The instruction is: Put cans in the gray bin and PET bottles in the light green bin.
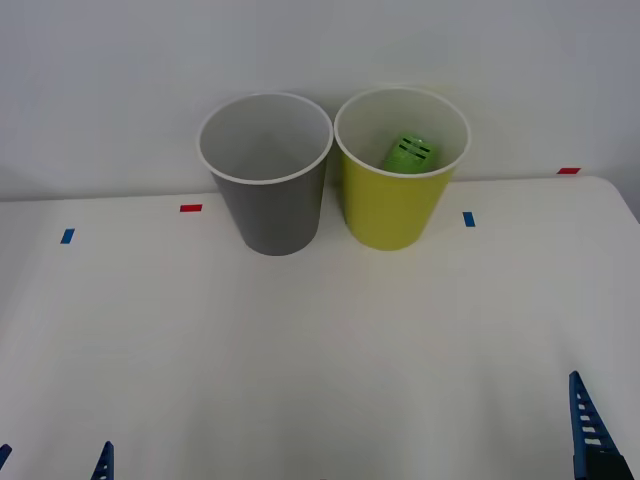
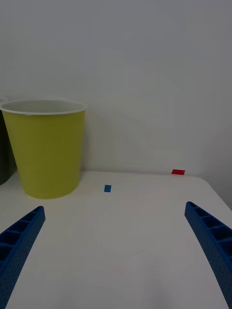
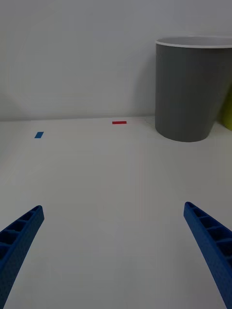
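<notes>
The gray bin (image 1: 266,200) and the light green bin (image 1: 396,205) stand side by side at the back of the table, rims almost touching. A PET bottle (image 1: 410,153) with a bright green label lies tilted inside the light green bin. What I can see of the gray bin's white inside holds nothing. Cans are out of view. My left gripper (image 3: 113,210) is open well above the table at the near left, facing the gray bin (image 3: 192,91). My right gripper (image 2: 113,210) is open at the near right, with the light green bin (image 2: 47,149) ahead of it. Both are far from the bins.
Small red tape marks (image 1: 190,208) and blue tape marks (image 1: 468,218) lie on the white table (image 1: 320,350) beside the bins. A white wall rises just behind the bins. The table's right edge runs near my right finger (image 1: 585,420).
</notes>
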Motion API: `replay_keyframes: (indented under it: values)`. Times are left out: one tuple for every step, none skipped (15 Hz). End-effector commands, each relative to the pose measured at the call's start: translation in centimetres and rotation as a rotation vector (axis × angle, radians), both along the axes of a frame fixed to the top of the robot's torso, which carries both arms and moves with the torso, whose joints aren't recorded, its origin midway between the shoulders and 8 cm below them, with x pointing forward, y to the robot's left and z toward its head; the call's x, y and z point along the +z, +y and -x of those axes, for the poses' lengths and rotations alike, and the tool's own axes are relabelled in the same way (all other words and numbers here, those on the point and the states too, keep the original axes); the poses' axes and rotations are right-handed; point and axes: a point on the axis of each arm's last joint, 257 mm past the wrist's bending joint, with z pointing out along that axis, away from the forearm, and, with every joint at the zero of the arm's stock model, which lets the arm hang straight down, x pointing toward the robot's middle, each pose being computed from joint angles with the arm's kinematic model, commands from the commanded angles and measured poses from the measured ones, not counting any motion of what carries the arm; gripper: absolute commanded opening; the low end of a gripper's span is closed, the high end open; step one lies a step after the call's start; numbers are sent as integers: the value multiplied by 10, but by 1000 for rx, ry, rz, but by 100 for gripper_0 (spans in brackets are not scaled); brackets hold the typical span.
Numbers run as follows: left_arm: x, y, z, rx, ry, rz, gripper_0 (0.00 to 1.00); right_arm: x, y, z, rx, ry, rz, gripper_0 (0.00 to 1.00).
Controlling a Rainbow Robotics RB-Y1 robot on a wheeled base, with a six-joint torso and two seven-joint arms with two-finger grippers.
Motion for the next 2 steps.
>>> replay_keyframes:
  values:
    - [0,0,0,0,0,0,100,0,0,0,0,0,0,100]
    - [0,0,0,0,0,0,100,0,0,0,0,0,0,100]
